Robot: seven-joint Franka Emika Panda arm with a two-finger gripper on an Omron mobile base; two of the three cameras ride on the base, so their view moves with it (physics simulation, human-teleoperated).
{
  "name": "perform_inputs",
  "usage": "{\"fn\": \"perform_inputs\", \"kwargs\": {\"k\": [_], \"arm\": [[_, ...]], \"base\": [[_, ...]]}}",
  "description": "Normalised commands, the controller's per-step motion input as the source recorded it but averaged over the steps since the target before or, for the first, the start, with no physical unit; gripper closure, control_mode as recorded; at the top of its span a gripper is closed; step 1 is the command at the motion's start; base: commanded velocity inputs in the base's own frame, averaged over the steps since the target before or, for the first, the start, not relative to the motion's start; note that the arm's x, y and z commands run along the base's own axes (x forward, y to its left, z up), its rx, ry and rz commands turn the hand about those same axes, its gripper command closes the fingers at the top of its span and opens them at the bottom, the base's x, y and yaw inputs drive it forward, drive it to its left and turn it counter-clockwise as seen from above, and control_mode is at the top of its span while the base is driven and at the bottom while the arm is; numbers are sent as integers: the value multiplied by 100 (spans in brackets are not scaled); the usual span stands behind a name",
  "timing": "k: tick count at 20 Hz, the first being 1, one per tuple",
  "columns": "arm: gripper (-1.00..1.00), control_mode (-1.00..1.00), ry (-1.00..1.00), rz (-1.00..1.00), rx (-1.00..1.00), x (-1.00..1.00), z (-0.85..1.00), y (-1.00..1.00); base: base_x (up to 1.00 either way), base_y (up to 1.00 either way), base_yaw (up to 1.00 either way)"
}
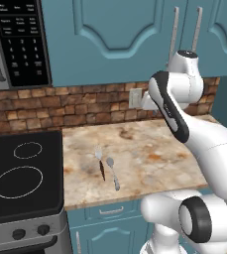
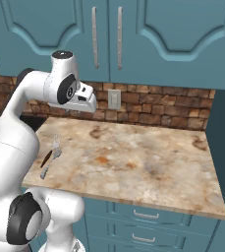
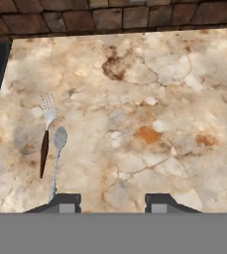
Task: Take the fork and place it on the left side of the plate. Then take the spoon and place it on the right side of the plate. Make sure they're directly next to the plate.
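left base view: marbled counter (image 1: 149, 149), brick backsplash (image 1: 60, 106), teal cabinets, black stove (image 1: 21, 173) at 9 o'clock; fork (image 1: 101, 162) just beside spoon (image 1: 113, 173), fork left.
right base view: cutlery at 9 o'clock near counter edge.
hand view: gripper (image 3: 112, 203) jaws apart, holding nothing; fork, spoon at 9 o'clock.

We see the mottled beige stone counter (image 1: 149, 149) from behind-left and behind-right, looking down; our hand camera looks closer, steeply down, sharing it.
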Motion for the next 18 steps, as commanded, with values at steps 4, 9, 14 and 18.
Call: {"fn": "perform_inputs", "kwargs": {"k": [4,9,14,18], "arm": [[-100,-100,0,0,0,-34,0,8],[-100,-100,0,0,0,-26,-14,47],[-100,-100,0,0,0,-1,-17,70],[-100,-100,-1,-5,0,14,-19,74]], "base": [[0,0,0],[0,0,0],[0,0,0],[0,0,0]]}}
